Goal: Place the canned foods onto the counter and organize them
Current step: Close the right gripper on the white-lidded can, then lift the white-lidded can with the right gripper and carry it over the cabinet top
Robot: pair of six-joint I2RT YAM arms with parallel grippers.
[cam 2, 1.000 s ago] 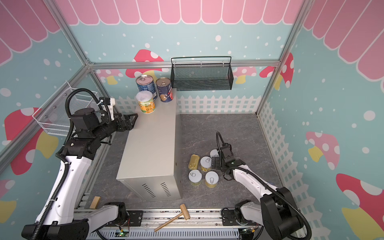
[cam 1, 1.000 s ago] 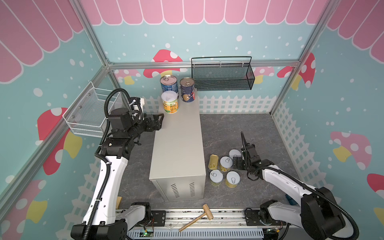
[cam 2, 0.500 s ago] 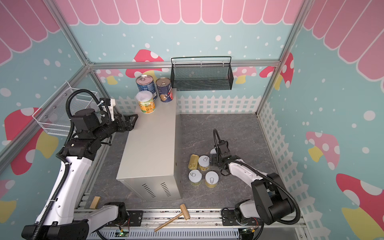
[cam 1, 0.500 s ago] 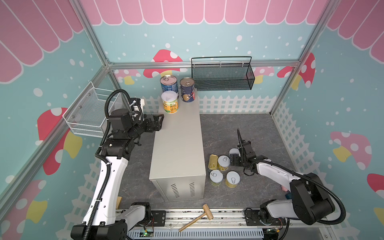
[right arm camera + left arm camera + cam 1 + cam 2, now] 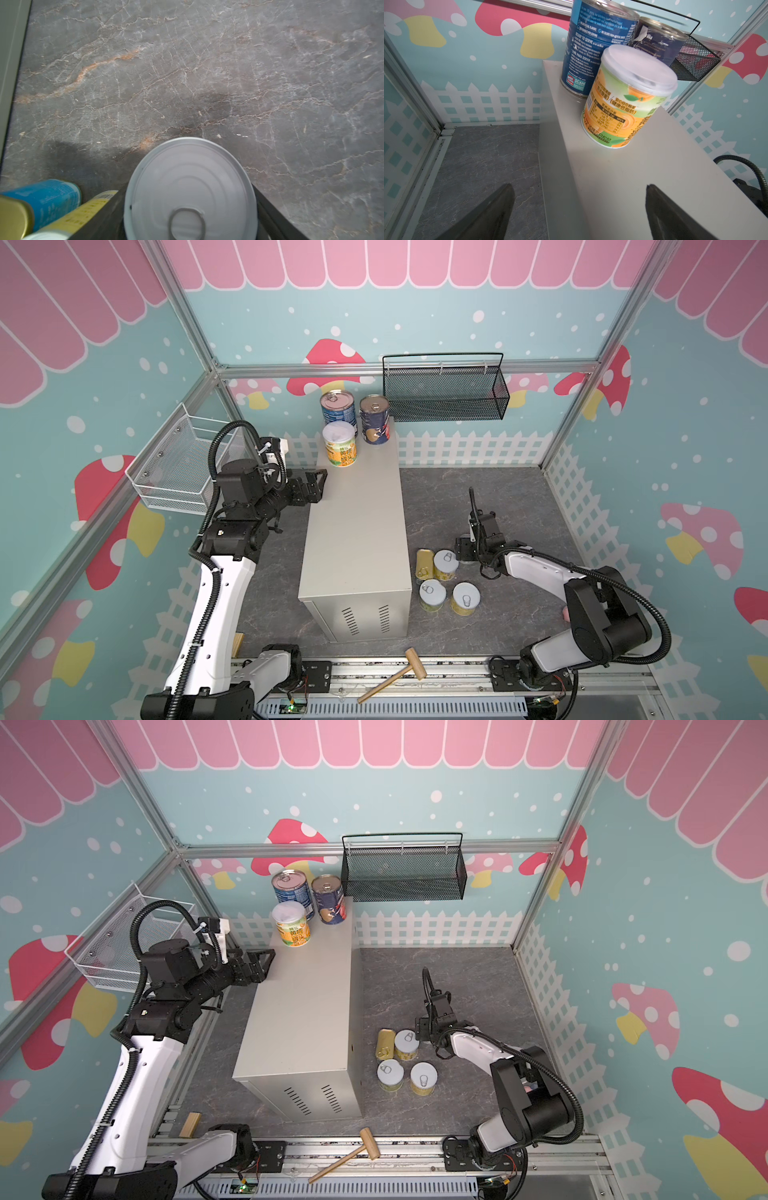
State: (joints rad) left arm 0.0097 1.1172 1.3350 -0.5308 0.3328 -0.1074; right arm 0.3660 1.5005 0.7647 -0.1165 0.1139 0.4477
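The counter (image 5: 357, 531) is a long beige box in the middle of the floor. At its far end stand two tall blue cans (image 5: 337, 406) (image 5: 375, 418) and a short yellow-green can (image 5: 340, 443). My left gripper (image 5: 318, 485) hangs open at the counter's left edge, empty (image 5: 579, 207). On the floor to the right lie a flat gold tin (image 5: 424, 563) and three short cans (image 5: 445, 564) (image 5: 432, 593) (image 5: 465, 597). My right gripper (image 5: 463, 547) is shut on a further short can with a silver pull-tab lid (image 5: 190, 187). Its fingers (image 5: 274, 218) hug both sides.
A black mesh basket (image 5: 444, 393) hangs on the back wall and a white wire basket (image 5: 174, 472) on the left wall. A wooden mallet (image 5: 399, 676) lies on the front rail. A white picket fence (image 5: 478, 448) rims the grey floor.
My right gripper has slid left and toward the back wall over the short can beside the floor group, and its jaws have narrowed onto it. The left arm has not moved.
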